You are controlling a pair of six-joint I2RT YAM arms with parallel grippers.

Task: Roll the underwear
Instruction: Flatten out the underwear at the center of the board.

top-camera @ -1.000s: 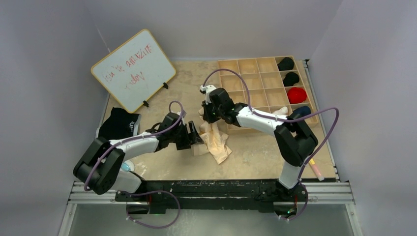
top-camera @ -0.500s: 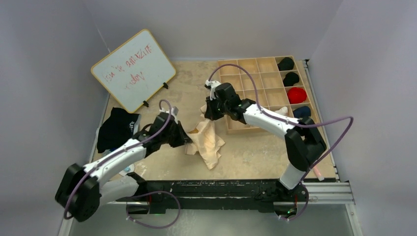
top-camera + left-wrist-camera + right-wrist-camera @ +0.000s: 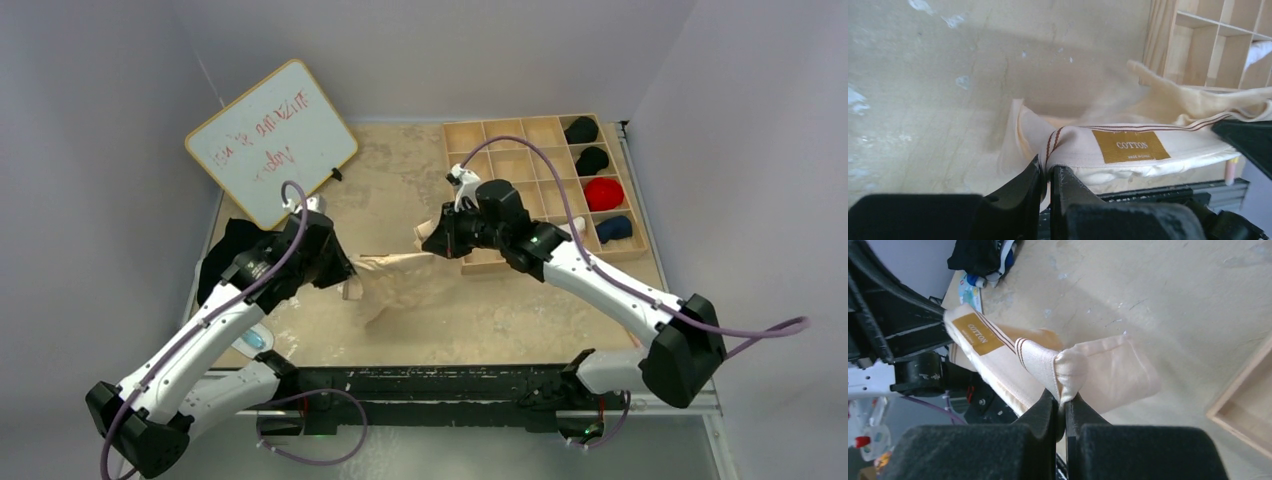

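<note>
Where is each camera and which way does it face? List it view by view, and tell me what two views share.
Top: above and behind the bases, looking down on the table; left arm and right arm show, underwear stretched between them.
Left wrist: on that wrist, facing the tray; left gripper shut on the underwear.
Right wrist: on that wrist, facing the left arm; right gripper shut on the underwear.
Shared: both wrist views show the COTTON label.
</note>
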